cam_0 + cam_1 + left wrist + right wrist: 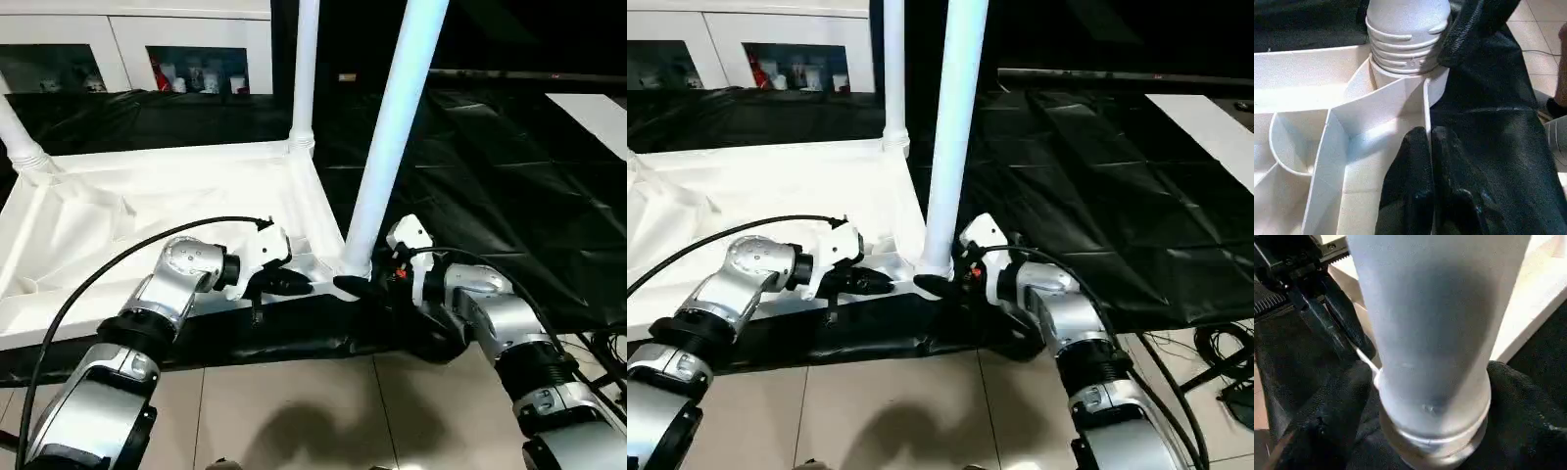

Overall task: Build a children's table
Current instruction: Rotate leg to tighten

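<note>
**A:** Where is the table sitting?

**B:** The small white plastic children's table top (167, 211), rectangular with a raised rim, lies upside down on the large black-covered work table (490, 166), toward its left and near edge. Long white tapered tube legs stand up from its round corner sockets: one at the near right corner (392, 127), one at the far right corner (306, 69), and a stub of another shows at the far left (20, 137).

**B:** Beyond it, far left, stands a white cabinet with glass doors (196, 59); a pale tiled floor (294, 411) lies nearest.

**A:** What is the left pincer doing?

**B:** The left gripper (289, 284) reaches in from the left along the near rim, close to the near right corner. In the left wrist view its two black fingers (1415, 186) are pinched together on a thin upright white wall (1426, 112) of the top's rim, one finger on each side, with almost no gap between them.

**A:** And the right one?

**B:** The right gripper (361, 287) comes in from the right at the foot of the near right leg. In the right wrist view its padded black fingers (1337, 416) press against both sides of the leg's ribbed lower end (1435, 431), spread just as wide as the tube, clasping it right above the socket.

**A:** How close are the two?

**B:** Just beside each other, with the corner socket between them
</note>
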Tool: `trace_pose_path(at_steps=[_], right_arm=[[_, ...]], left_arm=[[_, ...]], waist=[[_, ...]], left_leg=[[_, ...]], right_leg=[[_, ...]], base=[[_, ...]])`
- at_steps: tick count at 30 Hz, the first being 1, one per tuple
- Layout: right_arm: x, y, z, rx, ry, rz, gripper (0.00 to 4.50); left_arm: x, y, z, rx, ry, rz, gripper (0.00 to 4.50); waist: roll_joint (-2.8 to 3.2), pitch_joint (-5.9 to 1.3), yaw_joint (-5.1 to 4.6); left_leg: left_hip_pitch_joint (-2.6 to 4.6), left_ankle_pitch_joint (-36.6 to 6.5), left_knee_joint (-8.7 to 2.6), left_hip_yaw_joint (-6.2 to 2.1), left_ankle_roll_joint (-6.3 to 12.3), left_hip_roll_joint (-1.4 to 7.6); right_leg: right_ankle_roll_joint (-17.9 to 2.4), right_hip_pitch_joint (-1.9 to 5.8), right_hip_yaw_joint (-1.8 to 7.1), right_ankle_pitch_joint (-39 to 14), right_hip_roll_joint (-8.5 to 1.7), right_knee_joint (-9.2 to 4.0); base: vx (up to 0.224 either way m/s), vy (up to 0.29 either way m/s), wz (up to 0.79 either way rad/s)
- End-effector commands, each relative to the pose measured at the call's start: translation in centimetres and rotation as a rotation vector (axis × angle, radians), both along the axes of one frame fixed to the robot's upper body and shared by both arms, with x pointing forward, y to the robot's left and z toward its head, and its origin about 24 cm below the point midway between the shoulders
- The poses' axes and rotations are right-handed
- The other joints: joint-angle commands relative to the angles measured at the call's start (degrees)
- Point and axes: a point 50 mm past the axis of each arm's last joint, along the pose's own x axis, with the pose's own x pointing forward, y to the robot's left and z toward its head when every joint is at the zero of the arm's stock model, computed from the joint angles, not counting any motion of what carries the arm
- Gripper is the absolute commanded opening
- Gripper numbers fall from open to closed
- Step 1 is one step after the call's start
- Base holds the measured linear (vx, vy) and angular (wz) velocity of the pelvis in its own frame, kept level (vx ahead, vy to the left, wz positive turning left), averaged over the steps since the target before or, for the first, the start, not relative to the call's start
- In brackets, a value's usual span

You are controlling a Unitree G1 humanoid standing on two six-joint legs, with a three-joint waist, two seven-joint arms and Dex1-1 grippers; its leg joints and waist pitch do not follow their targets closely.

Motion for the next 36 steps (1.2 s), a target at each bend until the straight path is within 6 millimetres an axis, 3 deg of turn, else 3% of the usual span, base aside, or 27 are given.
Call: trace_pose_path(at_steps=[1,5,13,18,21,24,26,27,28,35,36], right_arm=[[0.0,0.4,0.5,-0.009,-0.024,0.037,3.39],[0.0,0.4,0.2,-0.025,-0.027,0.044,3.04],[-0.3,0.3,0.0,-0.030,-0.027,0.041,2.82],[0.5,0.1,-0.8,-0.040,-0.026,-0.130,2.80],[1.1,0.5,-1.6,-0.025,-0.002,-0.336,2.80],[1.8,1.0,-2.4,-0.033,0.023,-0.539,2.80],[1.9,1.2,-2.5,-0.031,0.033,-0.575,2.80],[2.2,1.7,-2.7,-0.014,0.062,-0.656,2.80],[2.3,1.9,-2.7,-0.008,0.070,-0.680,2.80],[2.7,3.4,-2.3,0.000,0.048,-0.677,2.80],[2.8,3.6,-1.8,0.042,0.036,-0.651,3.15]], left_arm=[[-0.2,-0.5,0.2,-0.059,-0.005,-0.026,0.00],[-0.2,-0.4,0.2,-0.056,-0.009,-0.022,0.00],[-0.3,-0.3,0.1,-0.054,0.001,-0.023,0.00],[0.2,-0.7,-0.1,-0.038,-0.023,0.046,0.00],[1.0,-1.9,-0.2,-0.040,-0.038,0.136,0.00],[1.4,-3.9,-0.3,-0.030,-0.061,0.188,0.00],[1.5,-4.3,-0.3,-0.030,-0.064,0.201,0.00],[1.6,-5.7,-0.3,-0.039,-0.069,0.225,0.00],[1.7,-6.3,-0.3,-0.042,-0.069,0.233,0.00],[1.7,-7.8,-0.3,-0.029,-0.093,0.218,0.00],[1.7,-7.7,-0.2,-0.026,-0.093,0.213,0.00]], waist=[[0.20,-3.86,0.05],[0.05,-3.83,0.05],[0.15,-3.91,0.06],[0.00,-3.77,-0.12],[0.01,-3.68,-0.37],[0.10,-3.69,-0.79],[0.13,-3.71,-0.91],[0.04,-3.71,-0.87],[0.29,-3.76,-0.99],[0.32,-3.83,-1.20],[0.28,-3.81,-1.18]], left_leg=[[-0.08,-8.60,-3.27,0.70,3.02,0.23],[-0.12,-8.85,-3.25,0.72,2.92,0.17],[-0.11,-8.22,-3.22,0.69,3.09,0.19],[-0.05,-8.93,-3.32,0.67,2.55,0.11],[0.06,-10.17,-3.50,0.56,1.08,0.06],[0.00,-10.21,-3.55,0.54,0.55,-0.02],[0.07,-10.38,-3.48,0.57,0.50,-0.07],[-0.05,-10.20,-3.47,0.56,0.73,-0.14],[-0.08,-9.98,-3.43,0.60,0.64,-0.10],[-0.17,-10.16,-3.35,0.59,1.62,-0.26],[-0.23,-10.33,-3.40,0.56,1.91,-0.22]], right_leg=[[-13.34,3.54,2.50,-6.14,-3.05,-4.00],[-12.97,3.55,2.53,-6.89,-3.08,-4.06],[-13.15,3.60,2.50,-5.77,-3.03,-3.90],[-12.56,3.43,2.54,-7.79,-3.11,-4.14],[-11.21,3.31,2.57,-12.18,-3.18,-4.51],[-10.64,3.23,2.62,-12.67,-3.11,-4.62],[-10.62,3.14,2.64,-12.85,-3.11,-4.67],[-10.47,3.28,2.62,-12.76,-3.08,-4.75],[-10.60,3.21,2.71,-12.01,-3.09,-4.59],[-11.21,3.37,2.57,-9.76,-2.95,-4.68],[-11.31,3.43,2.55,-9.75,-2.97,-4.67]], base=[[0.000,0.000,0.00],[0.000,0.000,0.00],[0.000,0.000,0.00],[0.000,0.000,0.00],[0.000,0.000,0.00],[0.000,0.000,0.00],[0.000,0.000,0.00],[0.000,0.000,0.00],[0.000,0.000,0.00],[0.000,0.000,0.00],[0.000,0.000,0.00]])
